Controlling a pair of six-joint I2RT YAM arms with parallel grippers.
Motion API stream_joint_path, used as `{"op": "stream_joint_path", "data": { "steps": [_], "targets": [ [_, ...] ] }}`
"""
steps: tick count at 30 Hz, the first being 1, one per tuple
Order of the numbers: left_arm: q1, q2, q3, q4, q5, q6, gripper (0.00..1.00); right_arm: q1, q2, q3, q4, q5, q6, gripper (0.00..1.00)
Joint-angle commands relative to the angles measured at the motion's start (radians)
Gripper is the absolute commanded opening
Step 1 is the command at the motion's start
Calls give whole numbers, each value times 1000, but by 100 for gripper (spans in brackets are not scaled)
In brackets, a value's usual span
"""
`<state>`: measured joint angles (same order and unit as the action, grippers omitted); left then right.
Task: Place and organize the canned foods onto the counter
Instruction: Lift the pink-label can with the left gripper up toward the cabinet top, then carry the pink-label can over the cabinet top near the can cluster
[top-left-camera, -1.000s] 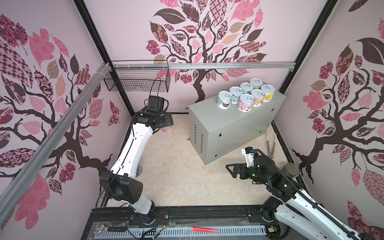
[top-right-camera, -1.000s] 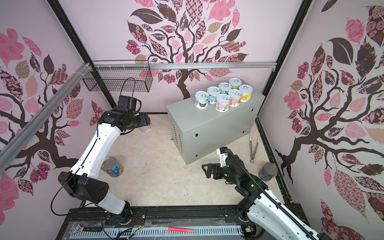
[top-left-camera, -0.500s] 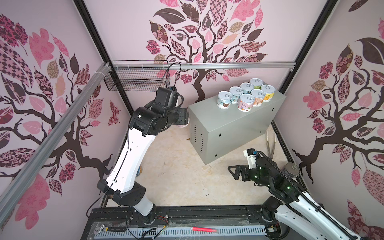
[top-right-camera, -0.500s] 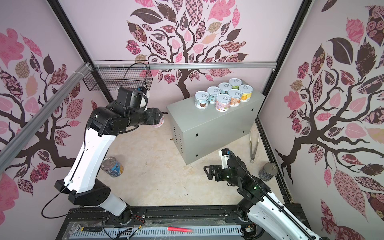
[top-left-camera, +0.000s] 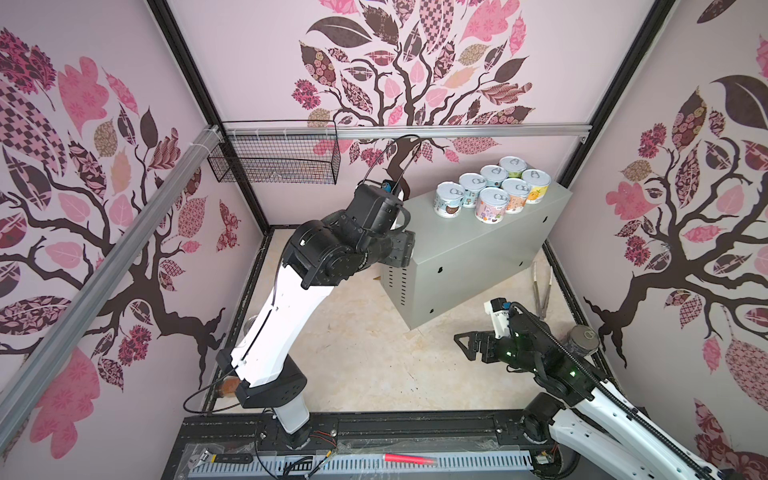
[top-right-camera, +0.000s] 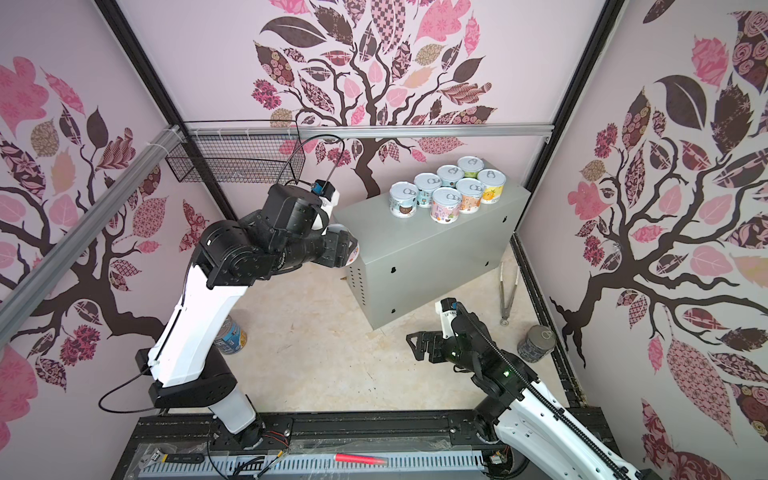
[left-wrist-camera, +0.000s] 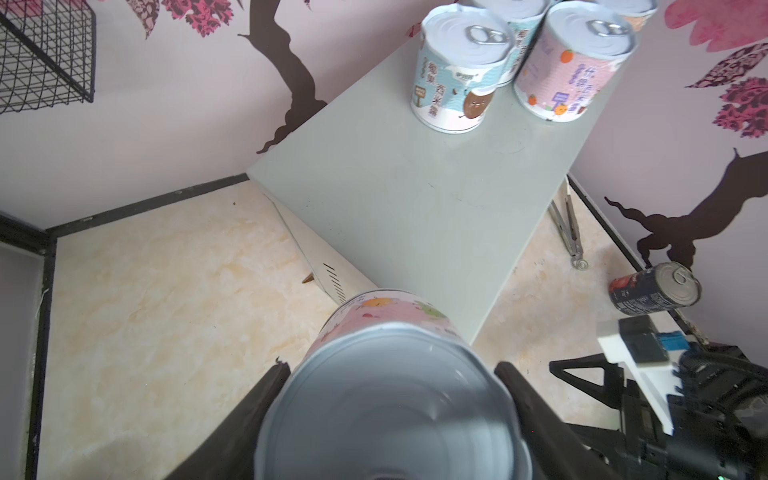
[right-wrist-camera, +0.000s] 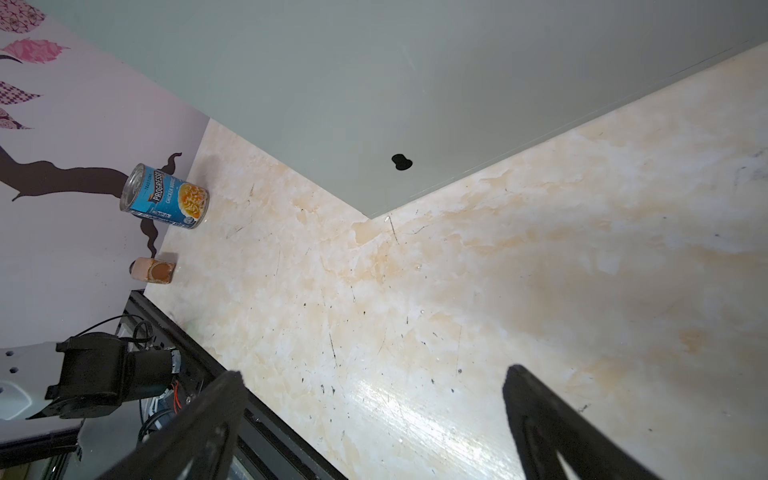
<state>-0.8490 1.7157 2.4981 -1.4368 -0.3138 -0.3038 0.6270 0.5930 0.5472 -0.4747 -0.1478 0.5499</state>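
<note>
The left pincer (left-wrist-camera: 390, 368) is clamped on a pink-labelled can (left-wrist-camera: 386, 415) at the worktop (left-wrist-camera: 415, 199) near corner: the carrying step, I judge. Its far end holds seven cans (top-left-camera: 492, 195); the next move calls for setting this one beside them. The right pincer (right-wrist-camera: 374, 371) hangs apart, empty.

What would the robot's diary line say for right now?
left gripper: shut on pink can, near counter corner | right gripper: open, empty | counter: seven cans | floor: blue can, dark can

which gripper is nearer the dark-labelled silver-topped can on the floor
Right. The right gripper hovers open low over the floor, near the dark-labelled can; the left gripper holds a pink-labelled can at the near corner of the light-grey metal box.
</note>
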Motion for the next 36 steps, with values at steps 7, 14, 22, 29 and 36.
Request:
{"op": "stream_joint_path", "data": {
  "steps": [7, 14, 22, 29, 36],
  "targets": [
    [-56, 54, 127, 47, -44, 39, 45, 4, -10, -10, 9, -16, 4, 100],
    [-25, 133, 196, 75, -3, 35, 45, 5, -4, -18, 17, -21, 3, 100],
    [29, 177, 215, 108, 61, 17, 47, 4, 3, -29, 32, -30, 4, 100],
    [44, 209, 225, 121, 100, 11, 48, 4, 14, -50, 59, -44, 11, 100],
    [60, 240, 235, 129, 128, 0, 52, 4, 19, -59, 72, -55, 13, 100]
  ]
}}
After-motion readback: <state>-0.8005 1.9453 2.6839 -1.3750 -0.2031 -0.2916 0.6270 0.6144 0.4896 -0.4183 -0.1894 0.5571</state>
